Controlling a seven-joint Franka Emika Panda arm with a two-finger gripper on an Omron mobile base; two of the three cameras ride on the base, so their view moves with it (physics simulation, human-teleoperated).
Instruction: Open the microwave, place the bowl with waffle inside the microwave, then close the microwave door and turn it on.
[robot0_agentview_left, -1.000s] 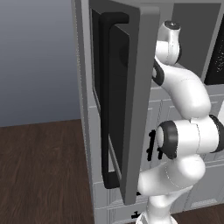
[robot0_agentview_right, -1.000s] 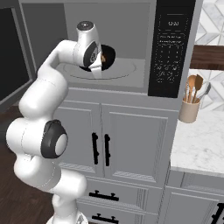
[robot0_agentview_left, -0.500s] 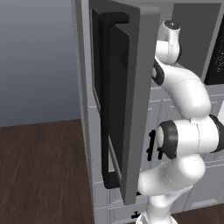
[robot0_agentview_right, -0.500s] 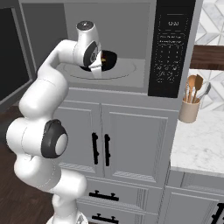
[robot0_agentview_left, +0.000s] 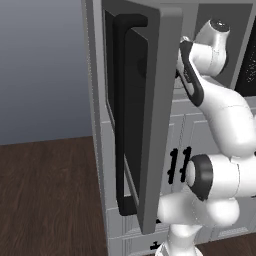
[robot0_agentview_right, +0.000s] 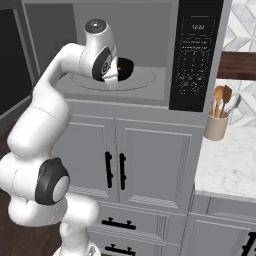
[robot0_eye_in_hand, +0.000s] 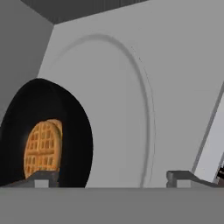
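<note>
Claw wide beside bowl, microwave door ajar.

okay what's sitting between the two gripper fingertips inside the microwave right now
In the hand view, the right edge of the black bowl reaches past one fingertip; beyond it, up to the other, lies bare grey turntable. The waffle sits in the bowl.

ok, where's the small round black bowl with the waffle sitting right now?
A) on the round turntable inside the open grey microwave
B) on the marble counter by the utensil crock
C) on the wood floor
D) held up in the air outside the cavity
A: the small round black bowl with the brownish-orange waffle in it rests on the round turntable inside the open grey microwave, the gripper with its jaws spread wide beside it.
</note>
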